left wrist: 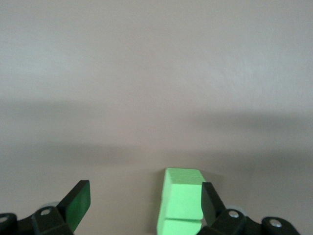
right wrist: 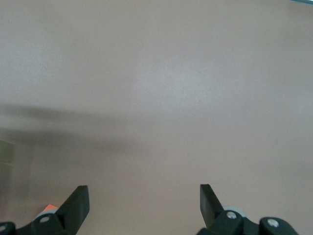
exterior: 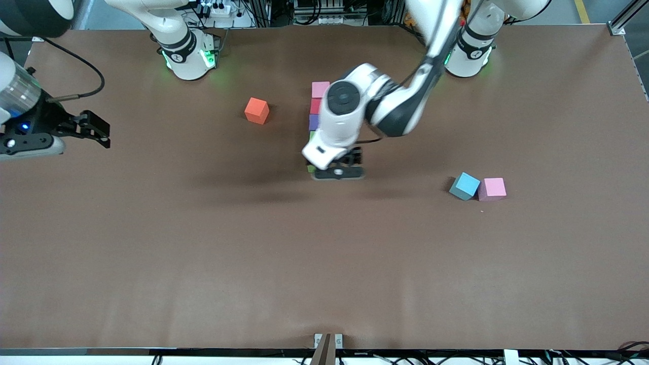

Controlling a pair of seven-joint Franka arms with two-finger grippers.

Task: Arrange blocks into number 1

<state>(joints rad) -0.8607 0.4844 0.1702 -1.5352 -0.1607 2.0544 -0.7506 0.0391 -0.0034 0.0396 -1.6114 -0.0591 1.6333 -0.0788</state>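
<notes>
Blocks are lined up mid-table in a column: pink block (exterior: 320, 89) farthest from the front camera, then red block (exterior: 315, 106), purple block (exterior: 313, 121), and two green blocks (exterior: 312, 135) mostly hidden under the left arm. The left gripper (exterior: 338, 167) is well above the column's near end, jaws spread wide – its wrist view shows the green blocks below, not clamped. From the column, the orange block (exterior: 257, 110) sits at about 9 o'clock, alone. Blue block (exterior: 464, 185) and a second pink block (exterior: 493, 188) touch each other around 4 o'clock. The right gripper (exterior: 96, 131) waits at the right arm's end of the table, jaws wide, holding nothing.
</notes>
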